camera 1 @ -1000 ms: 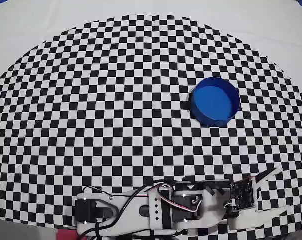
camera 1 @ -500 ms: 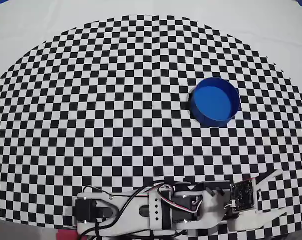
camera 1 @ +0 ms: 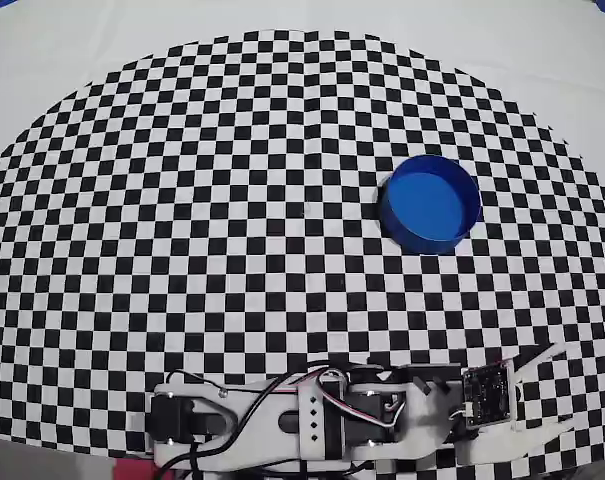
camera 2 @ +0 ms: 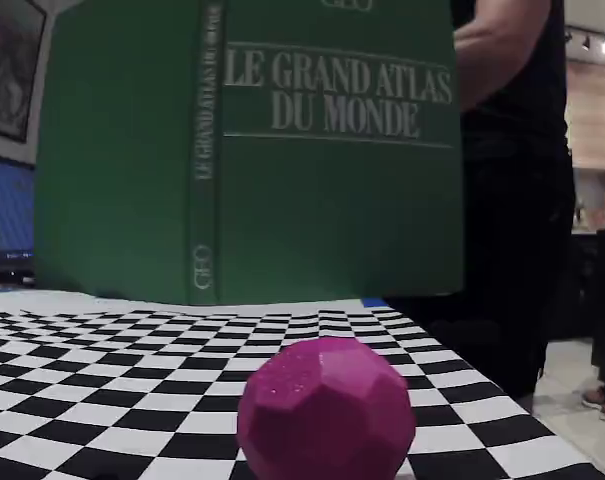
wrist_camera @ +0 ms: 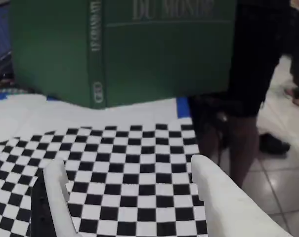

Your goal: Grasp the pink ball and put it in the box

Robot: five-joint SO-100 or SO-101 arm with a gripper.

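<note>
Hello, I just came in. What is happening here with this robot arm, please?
A white robot arm lies low at the near edge of a checkered cloth. Its gripper is open and empty. The blue tub stands apart on the cloth, empty. The pink ball appears only in the fixed view, close to that camera, untouched. A big green atlas stands behind the cloth.

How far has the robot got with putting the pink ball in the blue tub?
Nothing looks done yet. The blue tub looks empty from above, and the pink ball sits on the checkered cloth in the fixed view. The claw is open and holds nothing. Grasping the ball and dropping it in the tub are both left.
</note>
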